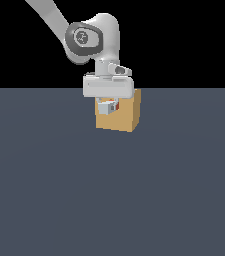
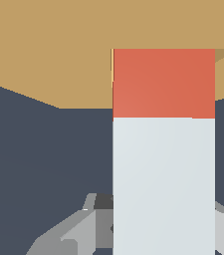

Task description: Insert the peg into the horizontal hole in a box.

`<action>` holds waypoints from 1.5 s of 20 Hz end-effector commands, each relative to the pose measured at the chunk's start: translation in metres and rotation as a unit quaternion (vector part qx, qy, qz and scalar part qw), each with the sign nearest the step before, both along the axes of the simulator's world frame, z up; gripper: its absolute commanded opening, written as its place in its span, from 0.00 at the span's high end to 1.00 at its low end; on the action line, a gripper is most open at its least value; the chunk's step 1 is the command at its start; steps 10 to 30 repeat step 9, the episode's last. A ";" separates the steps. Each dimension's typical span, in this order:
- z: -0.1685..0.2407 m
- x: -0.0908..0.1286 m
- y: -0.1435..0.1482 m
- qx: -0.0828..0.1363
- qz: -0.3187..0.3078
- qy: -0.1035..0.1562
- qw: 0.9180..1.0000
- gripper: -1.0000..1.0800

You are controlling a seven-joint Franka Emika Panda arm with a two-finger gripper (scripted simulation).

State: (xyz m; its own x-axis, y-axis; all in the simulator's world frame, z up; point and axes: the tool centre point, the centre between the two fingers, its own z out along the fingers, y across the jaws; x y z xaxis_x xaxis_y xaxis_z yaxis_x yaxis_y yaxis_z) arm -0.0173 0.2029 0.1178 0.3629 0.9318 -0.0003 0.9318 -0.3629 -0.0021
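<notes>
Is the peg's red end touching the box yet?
Touching. In the wrist view the peg's red end runs into the hole in the box, its tip cut off there with no gap. The exterior view shows part of the red end beside the gripper.

The way ahead of the tool (image 1: 108,107) is the hole in the box (image 1: 126,117), whose mouth the peg's red end has entered. Open tabletop (image 1: 109,200) is seen on both sides of the box and across the whole foreground of the exterior view.
</notes>
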 end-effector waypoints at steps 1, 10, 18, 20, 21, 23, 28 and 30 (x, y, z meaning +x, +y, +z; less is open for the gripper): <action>0.002 0.005 0.011 0.000 -0.001 -0.002 1.000 1.00; 0.002 0.011 0.022 0.000 -0.001 -0.002 1.000 1.00; 0.002 0.011 0.022 0.000 -0.001 -0.002 1.000 1.00; 0.002 0.011 0.022 0.000 -0.001 -0.002 1.000 1.00; 0.002 0.011 0.022 0.000 -0.001 -0.002 1.000 1.00; 0.002 0.011 0.022 0.000 -0.001 -0.002 1.000 1.00; 0.002 0.011 0.022 0.000 -0.001 -0.002 1.000 1.00; 0.002 0.011 0.022 0.000 -0.001 -0.002 1.000 1.00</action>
